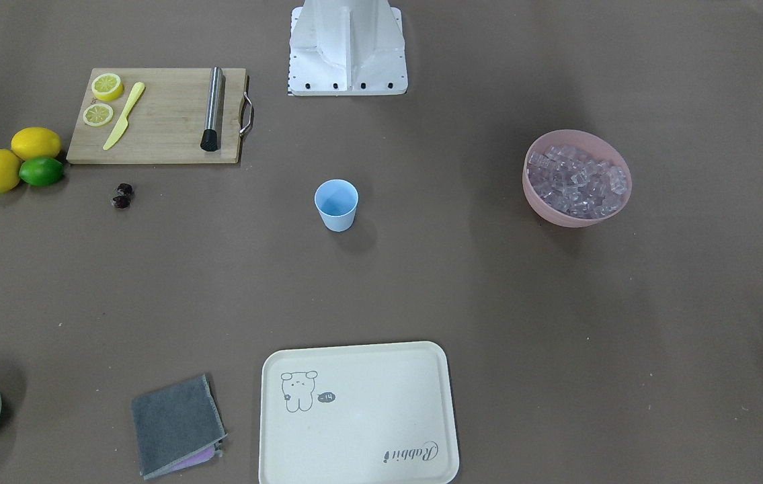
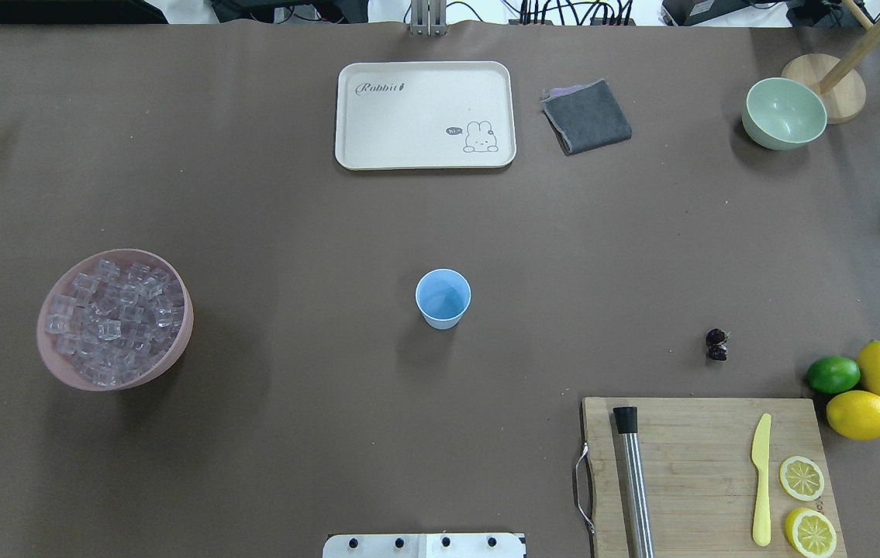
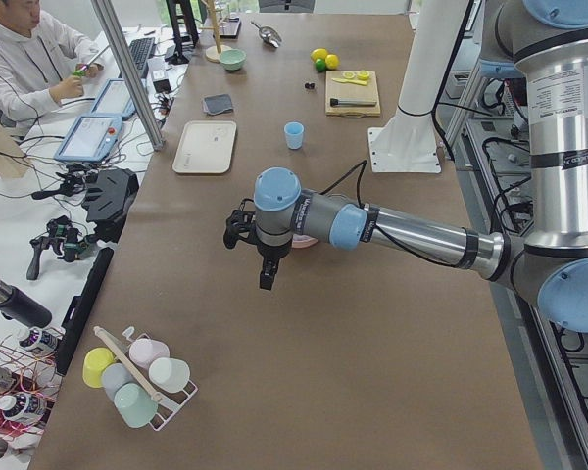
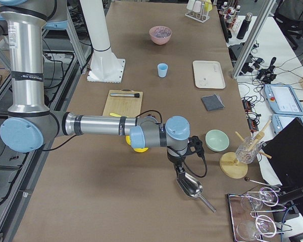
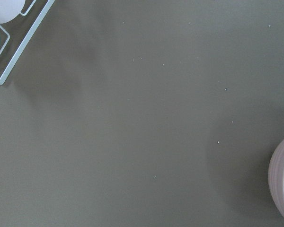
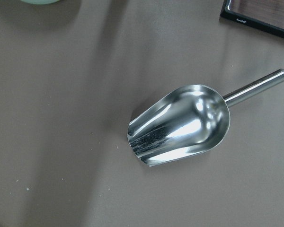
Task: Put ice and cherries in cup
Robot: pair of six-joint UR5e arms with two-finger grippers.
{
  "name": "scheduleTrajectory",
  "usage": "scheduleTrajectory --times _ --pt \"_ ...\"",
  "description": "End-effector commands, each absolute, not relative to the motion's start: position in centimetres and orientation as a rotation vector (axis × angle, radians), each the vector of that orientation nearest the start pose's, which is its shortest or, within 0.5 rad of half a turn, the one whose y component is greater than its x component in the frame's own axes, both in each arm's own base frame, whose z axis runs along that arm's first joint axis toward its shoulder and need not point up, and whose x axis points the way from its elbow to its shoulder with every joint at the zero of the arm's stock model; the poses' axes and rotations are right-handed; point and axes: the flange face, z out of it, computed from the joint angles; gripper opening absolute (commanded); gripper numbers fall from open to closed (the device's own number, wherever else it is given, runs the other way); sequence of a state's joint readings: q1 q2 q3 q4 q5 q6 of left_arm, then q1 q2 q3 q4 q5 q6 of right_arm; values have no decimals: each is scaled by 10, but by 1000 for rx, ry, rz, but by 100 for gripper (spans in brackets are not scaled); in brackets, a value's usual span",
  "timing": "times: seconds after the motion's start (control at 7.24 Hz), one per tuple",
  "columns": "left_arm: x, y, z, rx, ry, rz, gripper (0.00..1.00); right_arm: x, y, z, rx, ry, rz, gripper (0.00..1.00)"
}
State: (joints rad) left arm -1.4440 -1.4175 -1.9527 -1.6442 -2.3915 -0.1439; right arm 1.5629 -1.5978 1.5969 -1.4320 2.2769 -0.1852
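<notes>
The light blue cup (image 2: 443, 298) stands upright at the table's middle, also in the front view (image 1: 337, 205). The ice (image 2: 110, 318) fills a pink bowl (image 2: 168, 364) on the robot's left. Two dark cherries (image 2: 716, 345) lie on the table by the cutting board. My left gripper (image 3: 265, 269) hovers past the pink bowl towards the table's left end; I cannot tell if it is open. My right gripper (image 4: 178, 162) hangs over a metal scoop (image 6: 180, 125) lying on the table at the right end; I cannot tell its state either.
A wooden cutting board (image 2: 688, 465) carries a yellow knife, lemon slices and a steel muddler. Two lemons and a lime (image 2: 833, 374) lie beside it. A cream tray (image 2: 424, 147), a grey cloth (image 2: 587, 116) and a pale green bowl (image 2: 785, 114) sit at the far side.
</notes>
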Motion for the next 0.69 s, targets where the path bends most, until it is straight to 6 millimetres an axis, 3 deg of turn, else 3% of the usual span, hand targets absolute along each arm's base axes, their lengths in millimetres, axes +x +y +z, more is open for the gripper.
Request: scheduleTrajectory --times 0.0,0.55 --pt "-5 -439 526 171 847 97 98 65 -487 652 188 -691 -229 100" --pt "1 -439 531 180 849 123 98 65 -466 668 214 -697 -238 100"
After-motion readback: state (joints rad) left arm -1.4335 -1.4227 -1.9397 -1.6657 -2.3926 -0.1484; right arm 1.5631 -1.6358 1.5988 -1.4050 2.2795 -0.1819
